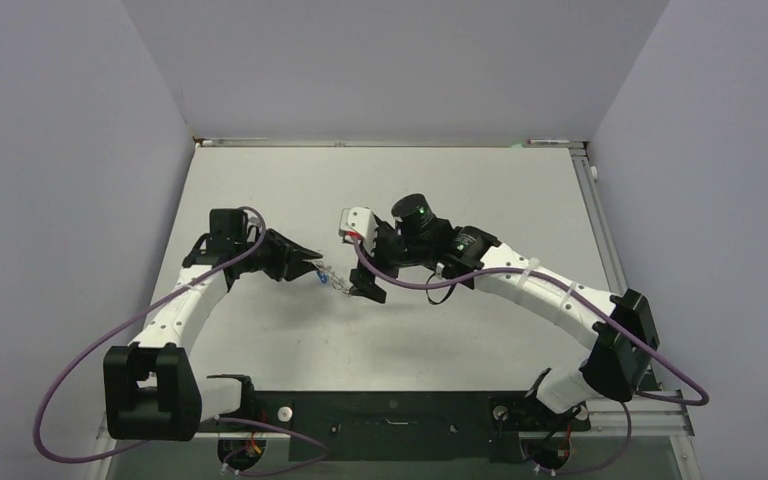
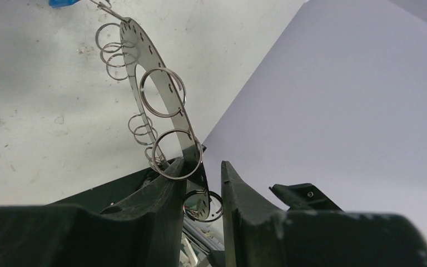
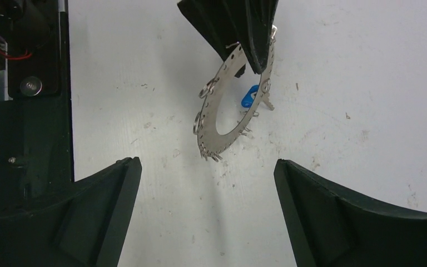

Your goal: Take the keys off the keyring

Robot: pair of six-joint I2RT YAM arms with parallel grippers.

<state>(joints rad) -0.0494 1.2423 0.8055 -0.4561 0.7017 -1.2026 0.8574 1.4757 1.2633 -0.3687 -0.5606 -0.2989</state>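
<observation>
The keyring (image 3: 207,119), a flat grey metal ring with small wire loops (image 2: 163,92) along its rim, hangs off the table, held edge-on by my left gripper (image 2: 202,162), which is shut on its rim. A key with a blue head (image 3: 248,95) and a thin silvery key (image 3: 268,103) hang from it. In the top view the left gripper (image 1: 312,262) holds the keyring (image 1: 333,283) at mid-table, with the blue key (image 1: 318,277) beside it. My right gripper (image 3: 207,161) is wide open and empty, just right of the ring and facing it (image 1: 362,268).
The white tabletop (image 1: 410,340) is scuffed and walled by grey panels on three sides. A black mounting plate (image 1: 390,415) with the arm bases runs along the near edge. Black hardware with red wiring (image 3: 28,61) shows at the left of the right wrist view.
</observation>
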